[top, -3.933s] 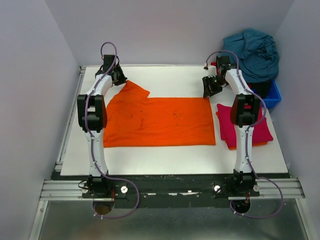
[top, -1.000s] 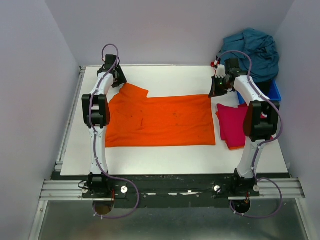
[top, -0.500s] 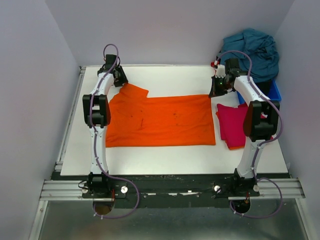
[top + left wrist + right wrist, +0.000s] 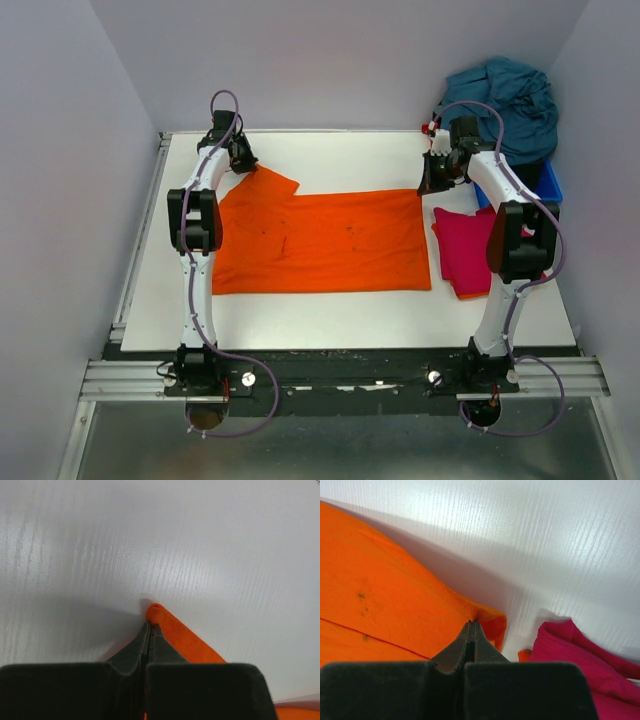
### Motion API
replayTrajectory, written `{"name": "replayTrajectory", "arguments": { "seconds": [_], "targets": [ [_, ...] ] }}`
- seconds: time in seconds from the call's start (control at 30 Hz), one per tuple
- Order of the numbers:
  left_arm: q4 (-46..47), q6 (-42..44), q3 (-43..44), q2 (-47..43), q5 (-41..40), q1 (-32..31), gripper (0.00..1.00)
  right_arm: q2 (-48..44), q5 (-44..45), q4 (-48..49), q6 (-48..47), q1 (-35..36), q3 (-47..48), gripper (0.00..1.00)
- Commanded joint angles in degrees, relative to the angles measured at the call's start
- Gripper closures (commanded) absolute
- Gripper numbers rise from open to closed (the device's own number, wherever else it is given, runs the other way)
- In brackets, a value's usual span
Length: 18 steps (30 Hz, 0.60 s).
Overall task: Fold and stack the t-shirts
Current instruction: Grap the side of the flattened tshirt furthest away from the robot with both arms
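Down at the left claw (image 4: 150,626), the two dark fingers are pressed together on a rolled tip of the orange t-shirt (image 4: 176,636). Only a small rounded nub of cloth pokes out past the tips, and the fingers hide how much is caught between the pads. Behind the tips the cloth runs off and is cut by the lower edge of the wrist view. Ahead lies bare table (image 4: 200,540), white, matt and finely ribbed.

The right claw (image 4: 471,624) is likewise closed, nipping the shirt's corner where the edge curls over into a soft fold. On the left of that wrist view the orange cloth spreads smooth, with a straight crease or seam and a few dark specks. Just beside the pinched corner, on the other side, sits the magenta-red t-shirt (image 4: 575,652), folded thick with a rounded edge and its far part cut off. An orange scrap peeps from under it, too small to identify.

From above, the orange shirt lies flat between the two claws as a broad rectangle, one sleeve jutting toward the left claw. Beyond the right claw, a heap of teal-blue t-shirts (image 4: 505,100) slumps over a blue bin (image 4: 548,188), hiding most of it.
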Motion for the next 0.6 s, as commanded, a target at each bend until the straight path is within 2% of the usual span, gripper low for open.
{"name": "replayTrajectory", "arguments": {
  "seconds": [0.0, 0.1, 0.37, 0.57],
  "targets": [
    [-0.2, -0.3, -0.5, 1.6, 2.6, -0.4, 1.0, 0.0, 0.2, 0.2, -0.3, 0.3, 1.2, 0.99],
    [1.9, 0.1, -3.4, -1.6, 2.2, -0.3, 1.0, 0.2, 0.7, 0.1, -0.1, 0.3, 1.3, 0.99],
    [12.3, 2.1, -22.3, -17.7, -2.9, -0.4, 1.0, -0.1, 1.6, 0.0, 1.6, 0.3, 1.2, 0.99],
    [15.2, 2.1, -32.1, -26.3, -3.0, -0.3, 1.0, 1.5, 1.9, -3.1, 2.2, 0.3, 3.6, 0.99]
  ]
}}
